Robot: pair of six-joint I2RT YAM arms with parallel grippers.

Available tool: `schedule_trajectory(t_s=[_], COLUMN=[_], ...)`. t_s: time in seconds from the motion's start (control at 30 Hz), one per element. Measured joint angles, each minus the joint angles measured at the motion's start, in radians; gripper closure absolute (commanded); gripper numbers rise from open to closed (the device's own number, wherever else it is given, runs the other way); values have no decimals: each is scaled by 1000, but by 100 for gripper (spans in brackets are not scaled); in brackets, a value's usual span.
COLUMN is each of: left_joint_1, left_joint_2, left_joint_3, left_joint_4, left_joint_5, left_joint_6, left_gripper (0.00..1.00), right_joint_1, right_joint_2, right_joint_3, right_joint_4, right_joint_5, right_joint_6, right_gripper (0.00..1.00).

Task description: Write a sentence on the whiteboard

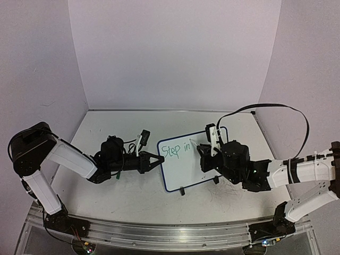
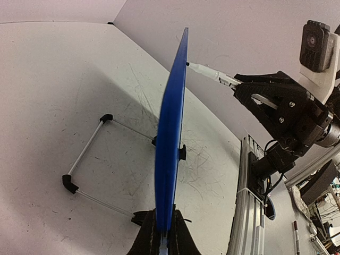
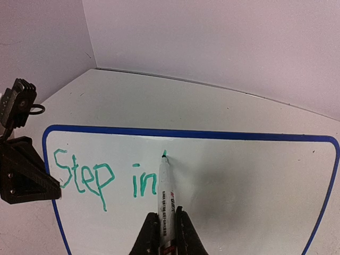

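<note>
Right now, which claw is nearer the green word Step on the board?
Left. The left gripper is clamped on the edge of the whiteboard right beside Step; the right gripper holds a marker, its tip past the word in.

Robotics lab, test-cell type setup. White table (image 1: 106, 186) is boxed in on 3 sides by plain pale panels (image 1: 175, 53). Alu. rail (image 1: 159, 234) runs along near edge w/ robot arm bases (image 1: 58, 220) bolted on. Tabletop is covered in faint grey scribble marks (image 2: 202, 154). Beyond the rail, left wrist view shows misc. bench gear (image 2: 319, 186), too blurry to ID.
</note>
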Motion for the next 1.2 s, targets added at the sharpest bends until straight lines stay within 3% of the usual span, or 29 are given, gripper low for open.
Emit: schedule_trajectory(t_s=[1.2], left_joint_1=[-2], left_joint_2=[0], left_joint_3=[0], left_joint_4=[-2], left_joint_5=[-10], left_joint_6=[-10], left_gripper=[100], right_joint_1=[2], right_joint_2=[-32], right_joint_3=[-72], right_joint_4=[-42], right_joint_5=[-34], right_joint_6=[76], right_gripper=[100])
